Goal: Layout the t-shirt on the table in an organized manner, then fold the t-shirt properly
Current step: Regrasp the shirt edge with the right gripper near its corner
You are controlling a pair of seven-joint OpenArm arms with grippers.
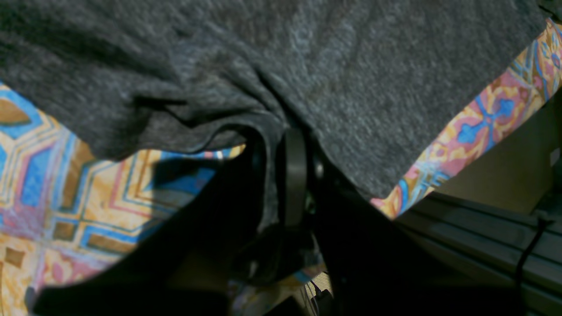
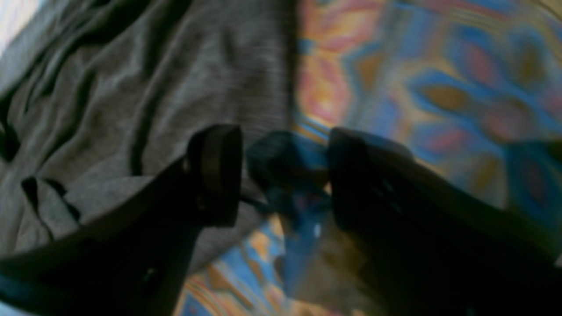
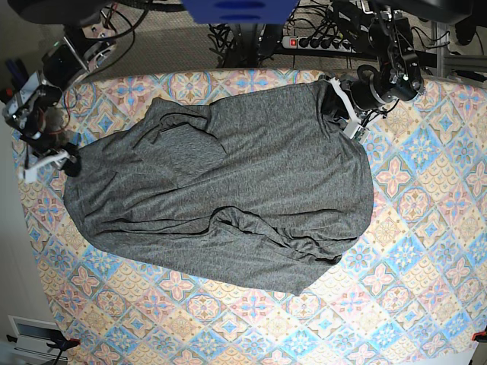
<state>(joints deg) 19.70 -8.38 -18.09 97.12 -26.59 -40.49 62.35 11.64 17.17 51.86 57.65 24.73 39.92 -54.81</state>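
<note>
A grey t-shirt [image 3: 228, 190] is seen spread, rumpled, across the middle of the patterned table [image 3: 426, 251], with a thick ridge of creases along its edge toward 6 o'clock. At about 2 o'clock in the base view, a corner of the cloth is pinched between the pressed-together jaws of the left gripper [image 1: 281, 175], apparently so the far edge can be drawn taut. At 9 o'clock, the right gripper [image 2: 285, 175] is held with its jaws spread just beside the opposite edge, nothing caught between them, seemingly lined up for a matching grip. The laying-out stage is judged unfinished; no fold has been made.
</note>
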